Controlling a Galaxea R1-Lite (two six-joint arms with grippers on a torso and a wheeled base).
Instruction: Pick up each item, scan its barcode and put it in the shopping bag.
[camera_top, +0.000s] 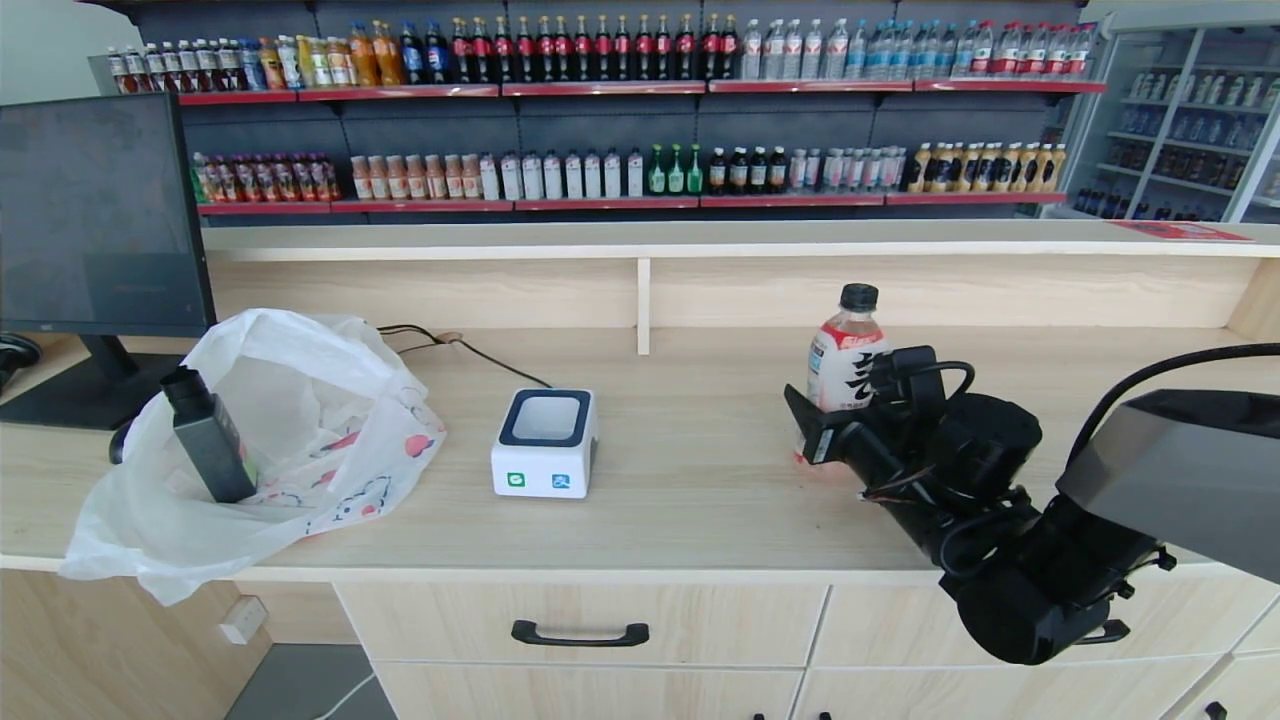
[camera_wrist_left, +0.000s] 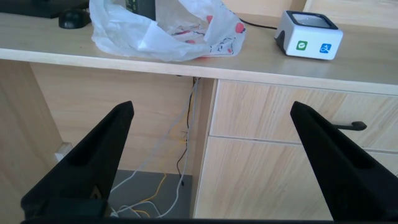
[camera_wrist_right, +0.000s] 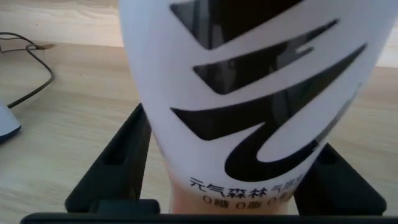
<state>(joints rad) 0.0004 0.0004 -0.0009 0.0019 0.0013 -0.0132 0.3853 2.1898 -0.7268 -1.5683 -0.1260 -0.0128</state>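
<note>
Right gripper (camera_top: 822, 425) had the bottle (camera_top: 845, 360) between its fingers (camera_wrist_right: 118, 165).
I saw the bottle upright on the counter (camera_top: 700, 500), right of the scanner (camera_top: 545, 440), its lower body filling the gap, with a finger pressed to each side. My left gripper (camera_wrist_left: 211, 112) hung wide open at the near left, in front of the counter and higher than its top.

bag (camera_top: 300, 420) left — scanner (camera_top: 545, 442) centre — bottle (camera_top: 845, 355) right
</note>
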